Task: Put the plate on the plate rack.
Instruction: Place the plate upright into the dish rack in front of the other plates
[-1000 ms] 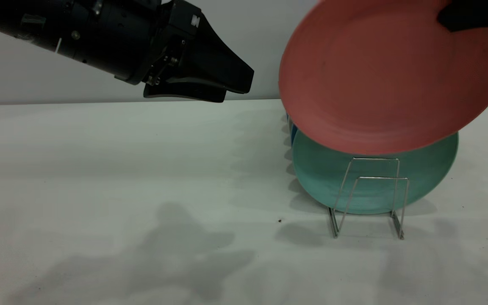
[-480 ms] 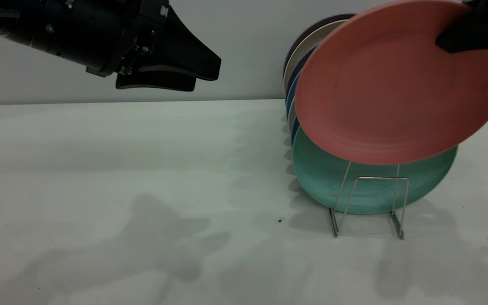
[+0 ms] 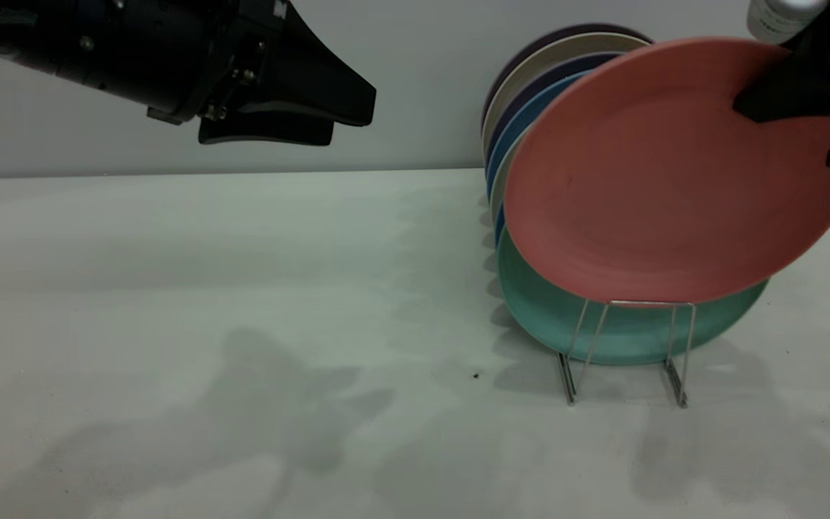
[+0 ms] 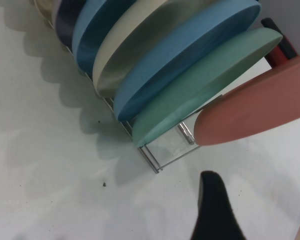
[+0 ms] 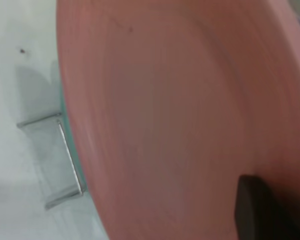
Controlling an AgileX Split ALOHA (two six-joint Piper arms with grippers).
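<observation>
The salmon-pink plate (image 3: 674,180) hangs tilted just in front of the teal-green plate (image 3: 624,335). Its lower edge is level with the top of the front loop of the silver wire plate rack (image 3: 681,353). My right gripper (image 3: 761,108) is shut on the plate's upper right rim; one finger (image 5: 255,210) lies on the plate's face (image 5: 165,110). In the left wrist view the plate's edge (image 4: 255,110) hovers over the rack's front end (image 4: 152,160). My left gripper (image 3: 350,119) is open and empty, high at the left, well away from the rack.
Behind the teal plate (image 4: 200,90) the rack holds several upright plates, blue (image 3: 523,115), cream and dark. The white table (image 3: 242,288) stretches left of the rack. A small dark speck (image 3: 475,375) lies near the rack's foot.
The right gripper has lowered the pink plate and brought it closer to the rack's front loop, uncovering the plates behind. The left gripper drew back to the left, then stayed.
</observation>
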